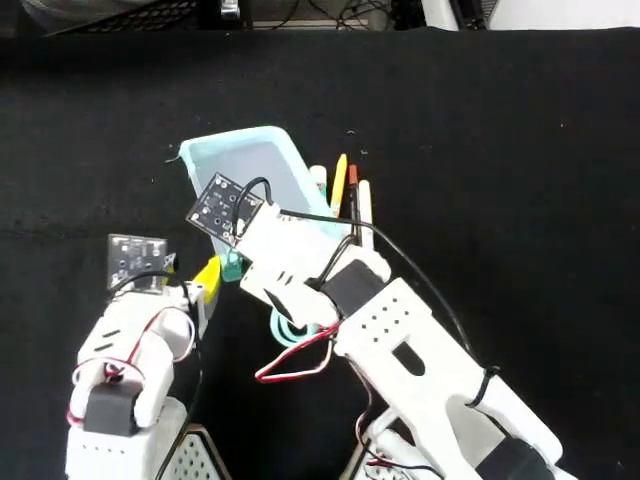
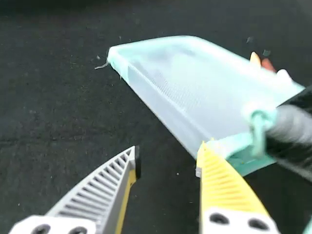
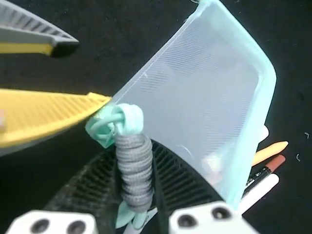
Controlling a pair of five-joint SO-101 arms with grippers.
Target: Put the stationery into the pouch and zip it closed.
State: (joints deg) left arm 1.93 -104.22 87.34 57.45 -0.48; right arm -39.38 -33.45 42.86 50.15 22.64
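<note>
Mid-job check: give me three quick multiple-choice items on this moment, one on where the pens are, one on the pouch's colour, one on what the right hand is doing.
1. Relative to the pouch, where are the pens?
A. inside it
B. on the table beside it
C. stacked on top of it

2. What colour is the pouch?
A. pale teal
B. red
C. brown

3. The right hand is:
A. open above the pens
B. shut on the pouch's pull cord
C. shut on a pen

Answers: 1 B, the pens lie on the black table along the pouch's edge. 2 A, the pouch is see-through pale teal in every view. 3 B, the right wrist view shows its black fingers clamped on the grey cord below the teal knot.
</note>
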